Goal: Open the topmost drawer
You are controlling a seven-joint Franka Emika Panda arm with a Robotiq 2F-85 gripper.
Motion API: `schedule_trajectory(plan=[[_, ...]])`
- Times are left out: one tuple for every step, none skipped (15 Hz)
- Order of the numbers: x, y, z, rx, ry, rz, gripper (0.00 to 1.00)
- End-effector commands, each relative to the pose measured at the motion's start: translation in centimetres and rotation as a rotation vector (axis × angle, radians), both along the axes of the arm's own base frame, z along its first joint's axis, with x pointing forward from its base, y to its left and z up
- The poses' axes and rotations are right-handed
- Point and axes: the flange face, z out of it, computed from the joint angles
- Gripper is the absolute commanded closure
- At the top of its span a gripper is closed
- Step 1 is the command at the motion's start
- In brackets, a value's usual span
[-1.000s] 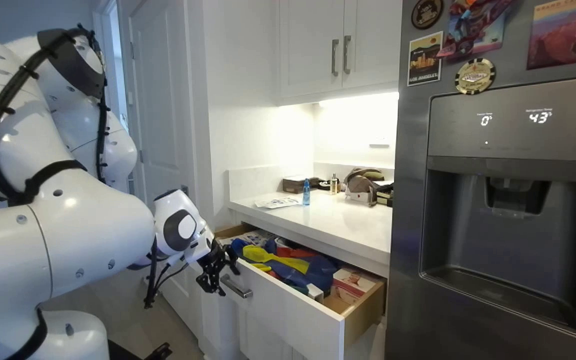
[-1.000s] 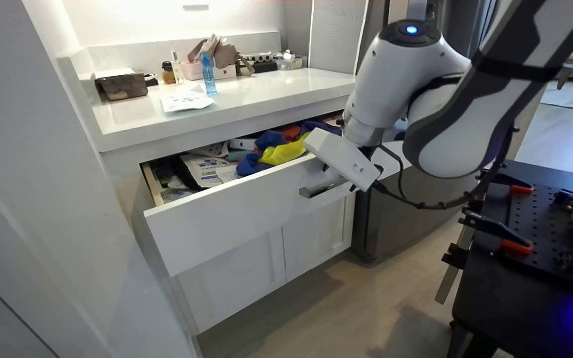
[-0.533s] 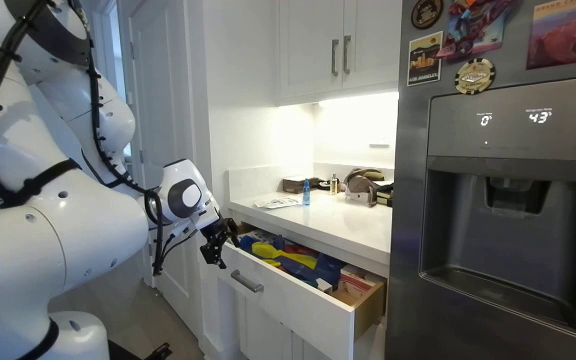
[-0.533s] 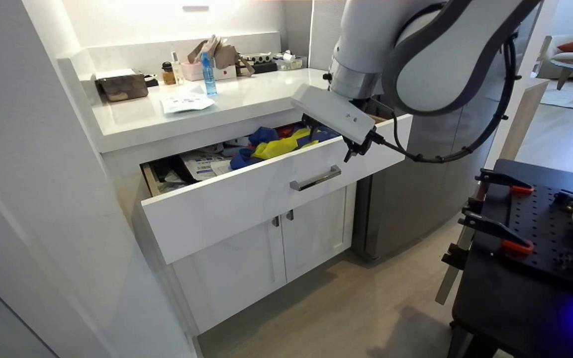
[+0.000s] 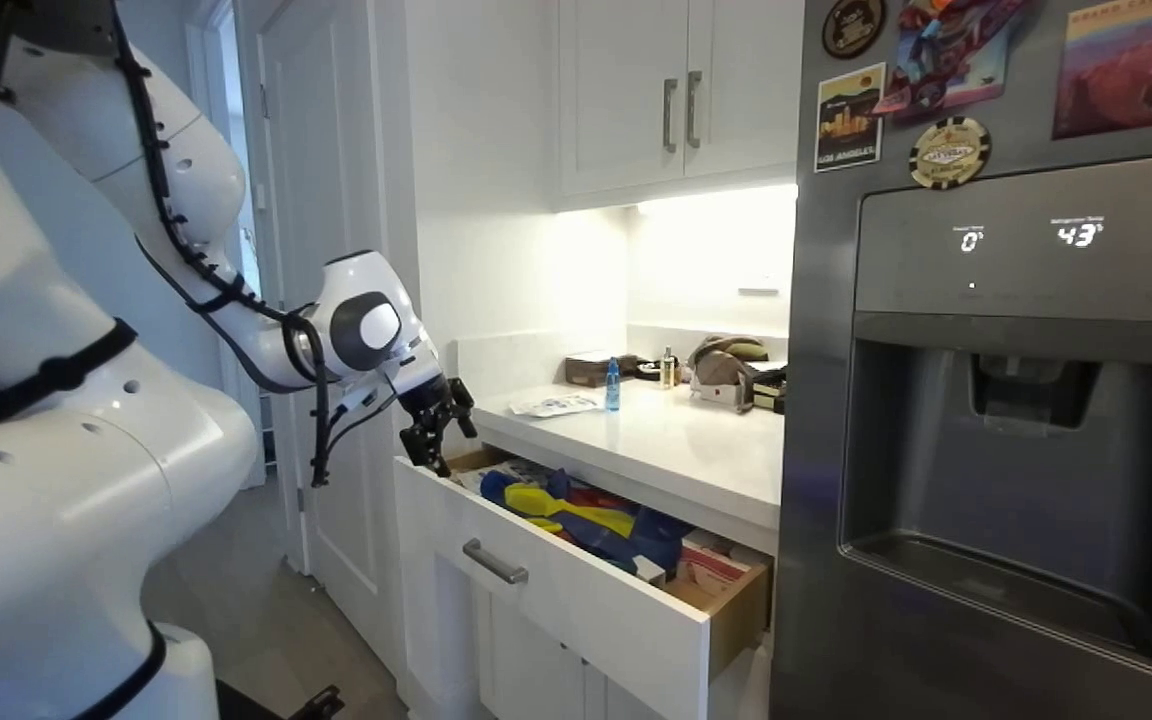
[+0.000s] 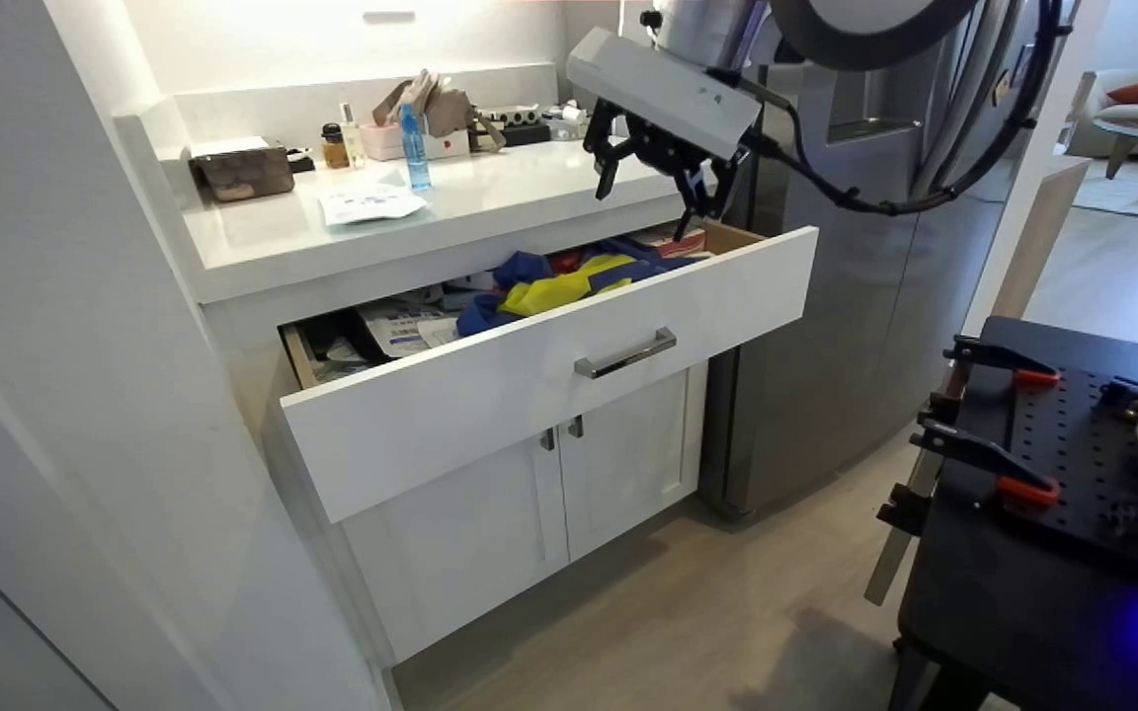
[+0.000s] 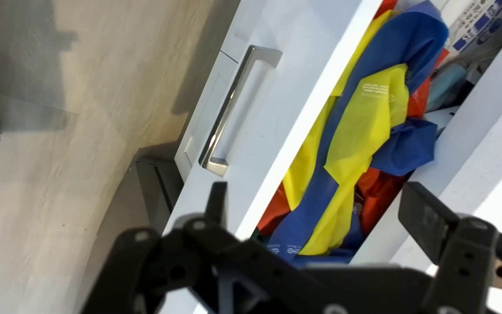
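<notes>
1. The fridge [image 5: 1006, 325] is grey and stands at one end of the tabletop [image 6: 549, 173]; its display [image 5: 1026, 240] reads 0 and 43.
2. The cupboard [image 6: 628, 464] is white and two-doored, below the drawer [image 6: 529, 390].
3. The tabletop is white and lies over the drawer.
4. The white arm [image 5: 86, 500] reaches in with its wrist tilted down.
5. The drawer stands open in both exterior views, jutting past the tabletop's edge, between tabletop and cupboard.
6. The gripper [image 7: 315, 192] is spread wide, a broad gap between its fingers [image 7: 427, 220]; it hangs above the drawer, well clear of the handle [image 7: 230, 104].
7. The packets [image 7: 355, 126] are blue, yellow and red, crumpled together inside the drawer.
8. The pouch [image 6: 248, 176] is brown and sits on the tabletop at the end away from the fridge.
9. The sheet [image 6: 371, 202] is white and lies on the tabletop near its front edge.
10. The handle is a short silver bar, set horizontally on the drawer's front.
11. The bottle [image 6: 414, 153] is blue and upright, just beside the sheet.
</notes>
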Motion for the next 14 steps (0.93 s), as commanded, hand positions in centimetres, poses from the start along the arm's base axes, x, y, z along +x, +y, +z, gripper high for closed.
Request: schedule_trajectory(plan=[[0.0,0.3,3.7,0.003,0.000,0.033,0.00],[-0.1,0.4,4.8,0.002,-0.007,0.032,0.00],[-0.3,0.3,5.8,0.003,-0.014,0.036,0.00],[-0.4,0.3,6.8,0.003,-0.022,0.038,0.00],[-0.6,0.2,7.7,0.002,-0.038,0.038,0.00],[-0.8,0.0,8.6,0.005,-0.054,0.042,0.00],[-0.9,-0.2,9.5,0.008,-0.068,0.046,0.00],[-1.1,-0.6,10.3,0.009,-0.091,0.046,0.00],[-1.2,-1.0,11.1,0.013,-0.110,0.050,0.00],[-0.6,-0.7,9.6,0.017,-0.084,0.065,0.00],[-0.7,-0.9,10.1,0.013,-0.092,0.073,0.00],[-0.7,-0.9,10.2,0.010,-0.093,0.072,0.00],[-0.8,-0.9,9.9,0.010,-0.087,0.074,0.00],[-0.7,-1.0,9.7,0.013,-0.080,0.074,0.00]])
